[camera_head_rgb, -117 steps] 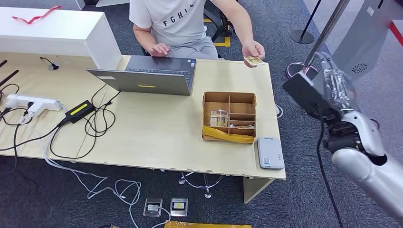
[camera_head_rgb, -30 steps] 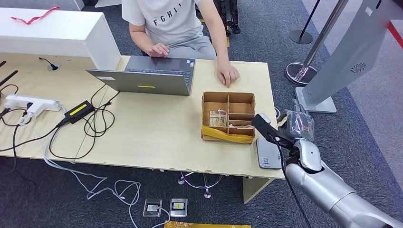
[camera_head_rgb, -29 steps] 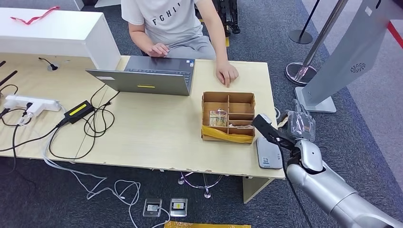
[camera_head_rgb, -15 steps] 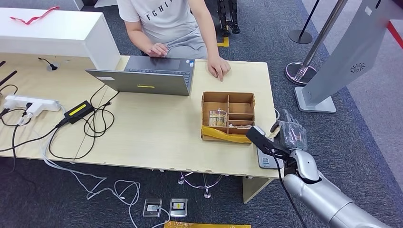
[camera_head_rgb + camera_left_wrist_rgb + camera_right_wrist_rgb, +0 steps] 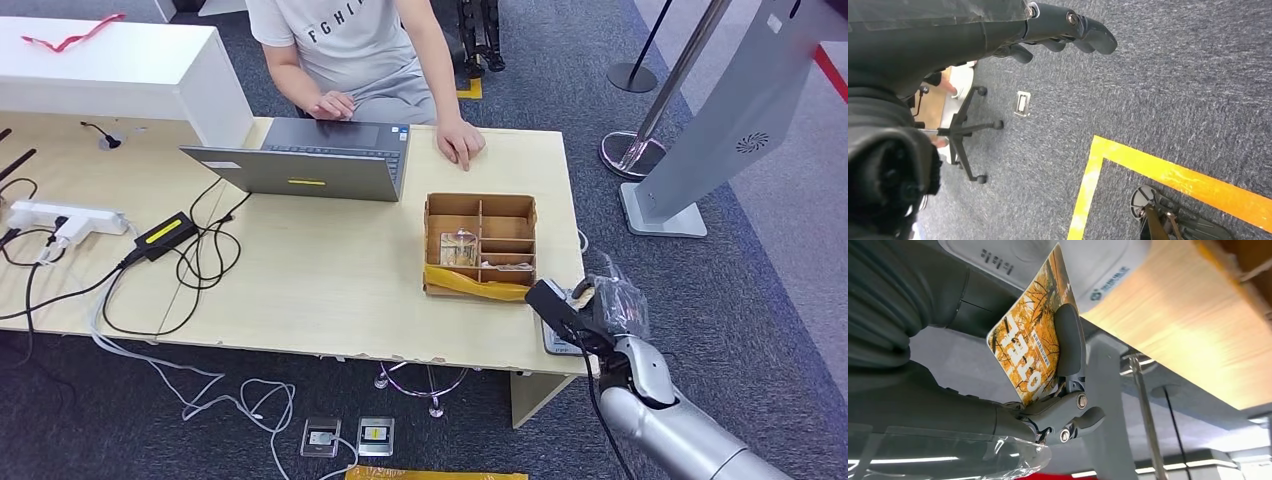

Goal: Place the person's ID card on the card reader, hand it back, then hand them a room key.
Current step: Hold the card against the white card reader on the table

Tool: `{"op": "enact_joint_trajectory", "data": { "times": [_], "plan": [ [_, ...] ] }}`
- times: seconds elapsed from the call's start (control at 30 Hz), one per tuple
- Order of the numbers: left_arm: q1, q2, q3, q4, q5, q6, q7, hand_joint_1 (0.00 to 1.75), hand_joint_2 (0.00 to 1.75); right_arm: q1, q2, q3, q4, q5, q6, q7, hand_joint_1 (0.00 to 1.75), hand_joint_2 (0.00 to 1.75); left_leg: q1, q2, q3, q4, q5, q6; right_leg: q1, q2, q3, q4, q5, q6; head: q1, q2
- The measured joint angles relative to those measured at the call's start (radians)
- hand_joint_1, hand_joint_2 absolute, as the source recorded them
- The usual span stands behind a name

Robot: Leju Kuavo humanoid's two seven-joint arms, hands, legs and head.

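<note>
1. ID card (image 5: 1033,335): the orange, tree-printed card sits pinched in the robot's right hand (image 5: 612,305), a dark finger (image 5: 1069,340) pressing across its face, at the table's 4 o'clock corner.
2. The card's far edge hangs just over the white card reader (image 5: 1088,270); the wrist camera cannot settle whether the two touch.
3. The reader (image 5: 556,338) lies at the edge of the wooden table (image 5: 320,280), just beside a cardboard compartment box (image 5: 482,245) at its 11 o'clock.
4. Thin, stiff and glossy, the card is likely light and slippery; a pinch across its flat faces near one short end looks safest, leaving the rest free to lie on the reader.
5. The left hand (image 5: 1058,30) hangs over the carpet, fingers loosely spread and holding nothing.
6. At 12 o'clock a seated person rests one hand (image 5: 461,143) on the table beside a grey laptop (image 5: 310,160).
</note>
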Motion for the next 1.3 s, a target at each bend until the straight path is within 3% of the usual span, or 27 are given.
{"op": "enact_joint_trajectory", "data": {
  "times": [0.47,0.87,1.03,1.3],
  "plan": [
    [0.000,0.000,-0.001,0.000,0.050,0.019,0.006,0.00,0.00,0.047,-0.054,-0.089,0.001,-0.326,-0.038,-0.123,1.75,1.75,0.000,0.001,0.000,0.000,0.000,0.000,0.000,0.000,0.000,0.000,0.000,0.000,0.000,0.000],
    [-0.001,0.000,-0.001,0.000,0.060,0.025,-0.002,0.00,0.00,0.060,-0.053,-0.096,0.005,-0.333,-0.031,-0.153,1.75,1.75,0.000,0.001,0.000,0.000,0.000,0.000,0.000,0.000,0.000,0.000,0.000,0.000,0.000,0.000],
    [-0.002,0.002,-0.001,0.000,0.070,0.027,-0.017,0.00,0.00,0.088,-0.025,-0.094,0.001,-0.273,0.001,-0.188,1.75,1.75,0.000,0.001,0.001,0.000,0.000,0.000,0.000,0.000,0.001,0.000,0.000,0.000,0.000,0.000],
    [-0.002,0.001,-0.015,0.000,0.063,0.025,-0.016,0.00,0.00,0.121,-0.021,-0.094,-0.018,-0.244,-0.003,-0.159,1.75,1.75,0.000,0.001,0.002,0.000,0.000,0.000,0.000,0.001,0.001,0.000,0.000,0.000,0.000,0.000]
  ]
}}
